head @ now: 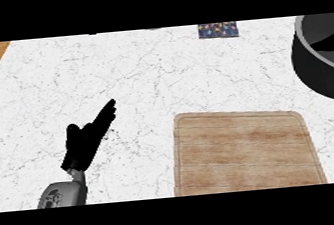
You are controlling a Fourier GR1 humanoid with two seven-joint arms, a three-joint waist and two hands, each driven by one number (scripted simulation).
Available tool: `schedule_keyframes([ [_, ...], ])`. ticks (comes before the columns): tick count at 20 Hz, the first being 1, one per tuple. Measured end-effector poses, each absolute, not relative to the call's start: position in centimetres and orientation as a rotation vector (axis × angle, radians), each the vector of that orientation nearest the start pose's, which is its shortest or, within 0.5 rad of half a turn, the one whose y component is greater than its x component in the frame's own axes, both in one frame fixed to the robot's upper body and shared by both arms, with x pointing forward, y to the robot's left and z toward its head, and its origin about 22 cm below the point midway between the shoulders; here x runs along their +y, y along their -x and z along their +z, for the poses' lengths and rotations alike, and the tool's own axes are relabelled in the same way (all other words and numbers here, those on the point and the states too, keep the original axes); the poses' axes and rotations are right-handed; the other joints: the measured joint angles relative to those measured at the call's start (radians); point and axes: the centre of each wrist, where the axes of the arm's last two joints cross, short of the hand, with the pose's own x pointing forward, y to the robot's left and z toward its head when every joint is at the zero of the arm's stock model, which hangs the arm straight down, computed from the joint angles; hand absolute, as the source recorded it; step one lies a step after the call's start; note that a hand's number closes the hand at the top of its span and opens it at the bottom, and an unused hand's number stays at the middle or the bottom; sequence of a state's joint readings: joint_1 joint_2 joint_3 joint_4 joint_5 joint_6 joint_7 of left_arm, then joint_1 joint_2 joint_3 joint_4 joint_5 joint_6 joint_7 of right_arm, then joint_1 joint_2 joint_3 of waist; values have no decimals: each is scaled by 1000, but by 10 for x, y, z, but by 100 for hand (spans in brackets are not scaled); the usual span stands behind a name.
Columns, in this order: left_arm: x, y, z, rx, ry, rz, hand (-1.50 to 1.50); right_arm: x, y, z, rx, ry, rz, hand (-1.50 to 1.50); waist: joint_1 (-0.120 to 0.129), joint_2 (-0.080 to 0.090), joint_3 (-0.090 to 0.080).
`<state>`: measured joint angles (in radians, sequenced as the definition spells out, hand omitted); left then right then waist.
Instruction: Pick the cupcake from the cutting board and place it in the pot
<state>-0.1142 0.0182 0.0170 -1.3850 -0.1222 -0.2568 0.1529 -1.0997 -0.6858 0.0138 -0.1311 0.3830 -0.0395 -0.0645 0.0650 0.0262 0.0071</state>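
Since no cupcake shows on the cutting board (243,150) or in the pot (316,79), you cannot judge progress: your left hand (85,140) rests open, your right hand is only partly seen.

The pot (309,74) runs off the right edge; a small patterned thing (217,30) at the top is cut short, too small to name

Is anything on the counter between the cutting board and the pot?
Nothing visible: only bare counter separates the cutting board from the pot. No cupcake shows on the board, though.
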Motion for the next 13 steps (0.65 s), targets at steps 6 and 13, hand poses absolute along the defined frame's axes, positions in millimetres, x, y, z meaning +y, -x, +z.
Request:
schedule_keyframes([
  [6,223,-269,-18,-1304,88,-319,0,-427,-419,170,-1406,870,89,-150,-11,0,-1],
  [13,229,-272,-18,-1309,83,-315,0,-477,-389,183,-1547,885,-211,-150,-20,-2,-2],
])
